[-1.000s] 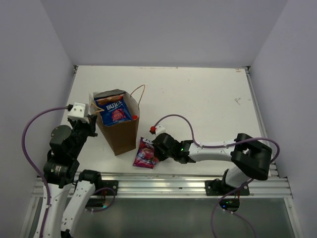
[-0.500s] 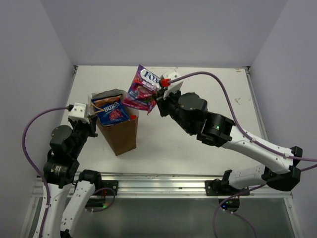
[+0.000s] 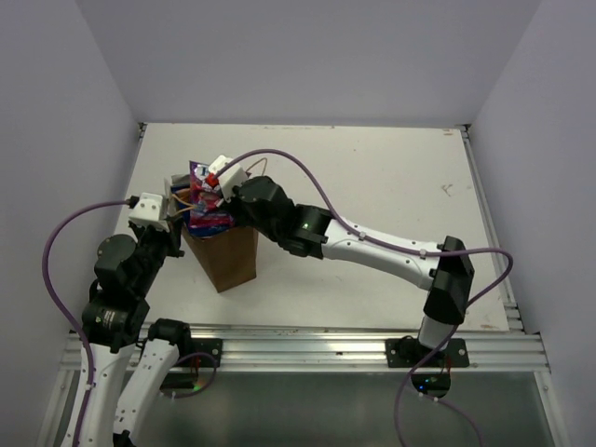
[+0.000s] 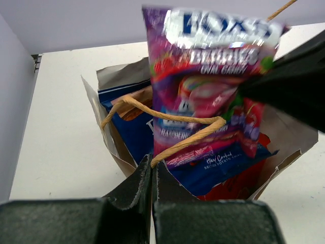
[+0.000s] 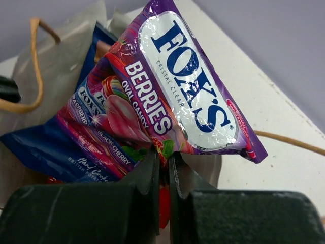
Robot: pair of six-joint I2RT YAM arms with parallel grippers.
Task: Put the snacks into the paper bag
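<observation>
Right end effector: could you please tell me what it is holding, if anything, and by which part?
The right end effector pinches the Fox's sweets bag by one side edge, about midway along, over the paper bag.

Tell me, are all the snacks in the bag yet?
Nearly. The blue packet and a red packet sit inside the paper bag. The right gripper holds the Fox's packet at its mouth; the left gripper pinches a handle. To do: drop it in.

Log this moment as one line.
left gripper: shut on brown kraft paper bag handle | right gripper: shut on purple-pink Fox's sweets packet, at bag mouth
</observation>
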